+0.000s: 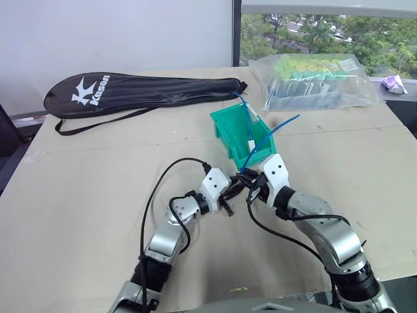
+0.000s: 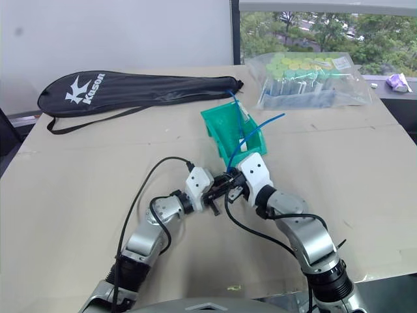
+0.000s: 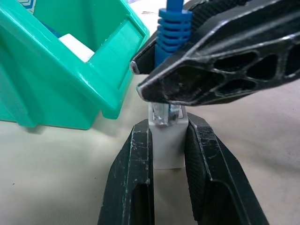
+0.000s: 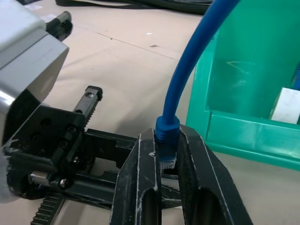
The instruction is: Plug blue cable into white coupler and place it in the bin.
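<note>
My left gripper (image 3: 168, 126) is shut on the white coupler (image 3: 168, 145), a small white block held just above the table. My right gripper (image 4: 166, 136) is shut on the plug end of the blue cable (image 4: 187, 70). The clear plug tip (image 3: 164, 112) sits at the coupler's socket; how deep it is I cannot tell. Both grippers meet just in front of the teal bin (image 1: 225, 127). The cable's free end (image 1: 270, 134) arcs up over the bin. Inside the bin lie another blue cable (image 1: 249, 117) and a white block (image 1: 251, 145).
A black racket bag (image 1: 143, 91) lies at the far left of the table. A clear plastic bag of green-capped items (image 1: 313, 81) sits at the far right, behind the bin. A small purple wrapper (image 1: 393, 83) is by the window edge.
</note>
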Controlling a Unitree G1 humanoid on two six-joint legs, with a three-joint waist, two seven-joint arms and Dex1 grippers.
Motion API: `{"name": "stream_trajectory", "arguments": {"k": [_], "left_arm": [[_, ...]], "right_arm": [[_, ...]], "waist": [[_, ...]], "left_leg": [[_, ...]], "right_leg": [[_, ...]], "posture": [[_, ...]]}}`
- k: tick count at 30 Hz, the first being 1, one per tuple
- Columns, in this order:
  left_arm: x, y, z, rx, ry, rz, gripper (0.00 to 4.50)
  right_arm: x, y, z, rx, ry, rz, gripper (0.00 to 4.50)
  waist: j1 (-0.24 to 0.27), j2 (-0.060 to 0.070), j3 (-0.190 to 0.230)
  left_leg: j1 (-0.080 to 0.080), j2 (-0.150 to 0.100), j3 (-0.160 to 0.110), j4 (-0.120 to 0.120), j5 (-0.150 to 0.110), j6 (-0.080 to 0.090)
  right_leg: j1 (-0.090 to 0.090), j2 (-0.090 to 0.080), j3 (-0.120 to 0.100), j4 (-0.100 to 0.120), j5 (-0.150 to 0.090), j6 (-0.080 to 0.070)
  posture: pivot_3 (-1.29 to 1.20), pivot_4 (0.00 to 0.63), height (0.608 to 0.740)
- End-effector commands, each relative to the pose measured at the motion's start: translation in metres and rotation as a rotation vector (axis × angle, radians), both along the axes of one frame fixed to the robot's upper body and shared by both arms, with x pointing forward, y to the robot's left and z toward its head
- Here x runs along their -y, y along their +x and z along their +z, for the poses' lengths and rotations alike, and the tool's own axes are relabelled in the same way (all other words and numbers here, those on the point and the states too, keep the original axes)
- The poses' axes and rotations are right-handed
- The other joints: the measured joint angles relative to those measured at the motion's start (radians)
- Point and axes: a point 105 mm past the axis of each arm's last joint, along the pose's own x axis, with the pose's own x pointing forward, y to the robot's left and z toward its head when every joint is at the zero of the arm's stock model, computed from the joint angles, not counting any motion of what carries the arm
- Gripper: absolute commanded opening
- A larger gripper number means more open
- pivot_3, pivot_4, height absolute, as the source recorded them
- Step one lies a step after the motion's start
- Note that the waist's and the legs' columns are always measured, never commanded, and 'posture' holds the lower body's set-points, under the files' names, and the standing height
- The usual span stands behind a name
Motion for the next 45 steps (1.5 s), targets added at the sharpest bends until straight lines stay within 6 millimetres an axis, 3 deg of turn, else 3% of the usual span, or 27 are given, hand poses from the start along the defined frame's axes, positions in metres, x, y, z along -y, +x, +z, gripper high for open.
{"name": "stream_trajectory", "arguments": {"k": [1,10,17,45], "left_arm": [[-0.004,-0.003,-0.022,-0.093,0.026,0.026,0.3],[-0.005,-0.001,-0.024,-0.118,0.012,0.025,0.3],[-0.003,-0.001,-0.025,-0.126,0.009,0.026,0.3],[-0.004,0.001,-0.027,-0.149,0.0,0.027,0.3]], "right_arm": [[0.004,0.003,-0.003,-0.024,-0.029,-0.032,0.0],[0.0,-0.004,-0.003,-0.089,-0.063,-0.003,0.0],[0.008,0.002,-0.008,-0.101,-0.096,-0.073,0.0],[0.005,0.006,-0.031,-0.15,-0.181,-0.063,0.0]], "waist": [[0.0,0.0,0.0],[-0.002,0.0,-0.002],[-0.001,0.0,-0.003],[-0.001,0.0,-0.005]], "left_leg": [[0.001,0.0,0.0,0.0,0.0,0.0],[0.003,0.0,0.0,0.0,0.0,0.0],[0.003,0.0,0.0,0.0,0.0,0.0],[0.008,0.002,0.0,-0.002,0.0,0.0]], "right_leg": [[0.001,0.0,0.0,0.0,-0.001,-0.001],[0.003,0.0,0.0,0.0,-0.002,-0.003],[0.003,0.0,0.0,0.0,-0.002,-0.003],[0.008,0.0,0.0,-0.003,-0.005,0.001]], "posture": [[0.0,0.15,0.74],[0.0,0.15,0.74],[0.0,0.15,0.74],[0.0,0.15,0.74]]}}
